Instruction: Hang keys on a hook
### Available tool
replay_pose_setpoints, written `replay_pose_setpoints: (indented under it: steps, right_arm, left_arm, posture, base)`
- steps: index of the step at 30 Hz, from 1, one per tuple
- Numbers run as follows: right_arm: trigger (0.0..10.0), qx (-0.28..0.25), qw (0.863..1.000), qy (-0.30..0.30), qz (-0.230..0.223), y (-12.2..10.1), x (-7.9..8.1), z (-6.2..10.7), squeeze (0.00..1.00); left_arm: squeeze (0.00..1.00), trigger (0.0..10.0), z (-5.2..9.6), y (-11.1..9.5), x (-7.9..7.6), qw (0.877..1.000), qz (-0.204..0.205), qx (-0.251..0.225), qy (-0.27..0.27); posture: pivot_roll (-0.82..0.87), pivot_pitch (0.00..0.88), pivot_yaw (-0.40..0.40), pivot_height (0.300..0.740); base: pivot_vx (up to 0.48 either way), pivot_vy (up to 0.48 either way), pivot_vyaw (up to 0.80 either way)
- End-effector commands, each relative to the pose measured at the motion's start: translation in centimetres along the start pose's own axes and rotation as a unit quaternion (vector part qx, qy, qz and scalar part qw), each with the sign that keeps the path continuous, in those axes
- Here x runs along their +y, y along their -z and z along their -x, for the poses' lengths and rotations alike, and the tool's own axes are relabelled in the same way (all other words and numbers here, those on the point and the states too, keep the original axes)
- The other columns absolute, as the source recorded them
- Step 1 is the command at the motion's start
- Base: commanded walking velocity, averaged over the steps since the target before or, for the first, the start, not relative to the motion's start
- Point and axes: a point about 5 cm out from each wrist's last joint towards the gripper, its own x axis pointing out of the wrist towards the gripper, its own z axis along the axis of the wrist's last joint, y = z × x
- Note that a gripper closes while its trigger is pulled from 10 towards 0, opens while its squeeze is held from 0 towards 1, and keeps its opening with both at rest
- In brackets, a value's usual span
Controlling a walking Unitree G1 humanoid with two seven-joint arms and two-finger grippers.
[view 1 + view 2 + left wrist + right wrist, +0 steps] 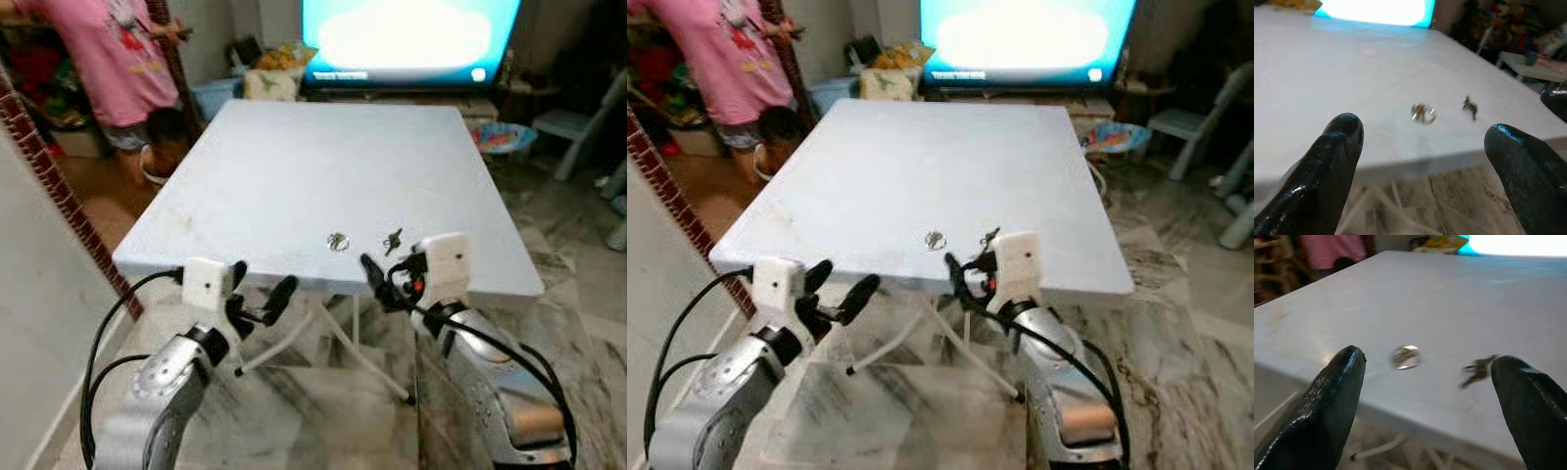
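A small dark bunch of keys [393, 240] lies near the front edge of the white table [294, 166]. Just to its left sits a small shiny round piece [338, 241], which may be the hook. My right gripper [390, 269] hovers open at the table's front edge, right in front of the keys [1476, 370], with nothing between its fingers [1337, 396]. My left gripper [263, 279] is also open and empty, held further left, above the table's height. Its wrist view looks across at the round piece [1423, 113] and the keys [1469, 106].
A person in a pink shirt [108, 59] stands at the far left by a brick pillar [39, 147]. A lit TV [407, 34] glows beyond the table. Folding table legs [343, 338] cross below the front edge. A pale chair [578, 127] stands at right.
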Motion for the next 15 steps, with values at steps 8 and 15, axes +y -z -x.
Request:
replay_pose_setpoints:
  steps: [8, 15]
  right_arm:
    - [10.0, 0.002, 1.000, 0.015, 0.006, 0.02, -0.42, 0.12, 0.00]
    - [10.0, 0.012, 1.000, 0.021, 0.004, 0.26, -0.40, 0.08, 0.00]
  left_arm:
    - [0.00, 10.0, -0.17, 0.11, -0.62, 1.000, -0.003, 0.004, 0.013]
    - [0.00, 10.0, -0.20, 0.32, -0.68, 1.000, 0.000, 0.015, 0.012]
  posture:
    - [0.00, 0.004, 0.046, 0.740]
    - [0.00, 0.012, 0.047, 0.740]
  base:
    - [0.401, 0.248, 0.00]
    - [0.314, 0.176, 0.00]
